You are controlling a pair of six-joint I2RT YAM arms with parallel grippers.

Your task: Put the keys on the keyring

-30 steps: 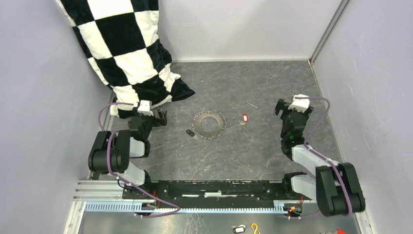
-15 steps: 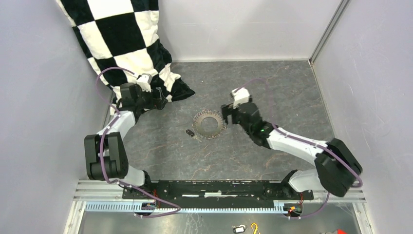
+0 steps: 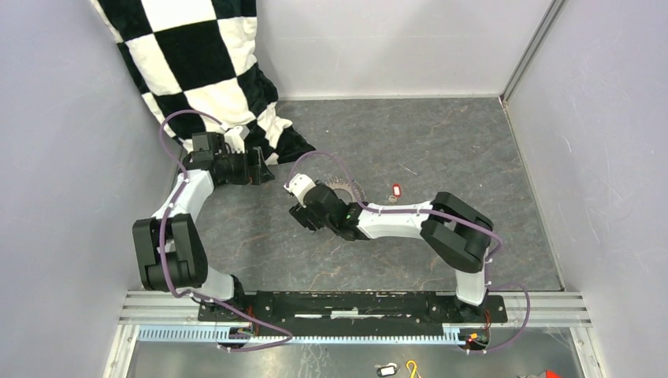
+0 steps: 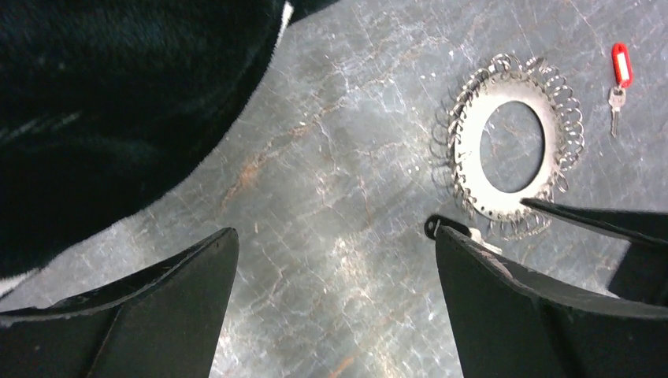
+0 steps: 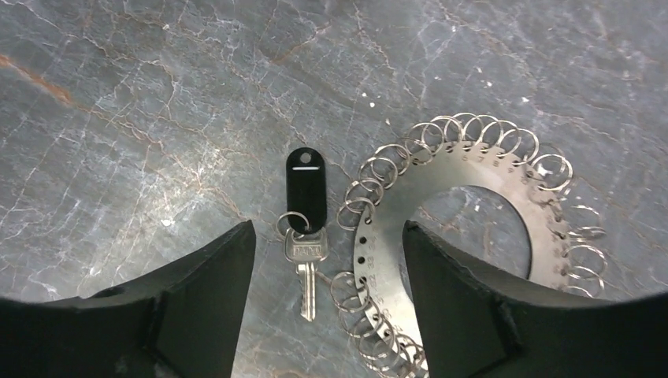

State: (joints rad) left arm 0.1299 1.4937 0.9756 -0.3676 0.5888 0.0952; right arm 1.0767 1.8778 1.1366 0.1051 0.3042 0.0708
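Only one arm has swung out in the last second. The right one went clear across the keyring (image 5: pixel 429 169), and the right tool (image 5: pixel 327 228) now hangs over the black-headed key (image 5: pixel 303 236) with its jaws apart on either side. Nothing's gripped yet, so I'd guess a pickup is next. That key lies on the worktop (image 4: pixel 315 118) just beside the ring's fringe. The red key (image 4: pixel 621 67) sits untouched on the far side. The left arm's stretched toward the checkered cloth (image 4: pixel 94 94), left tool (image 4: pixel 335 236) spread wide and empty.

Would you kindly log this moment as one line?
right gripper open, over black key; left gripper open, empty; red key loose; keyring flat
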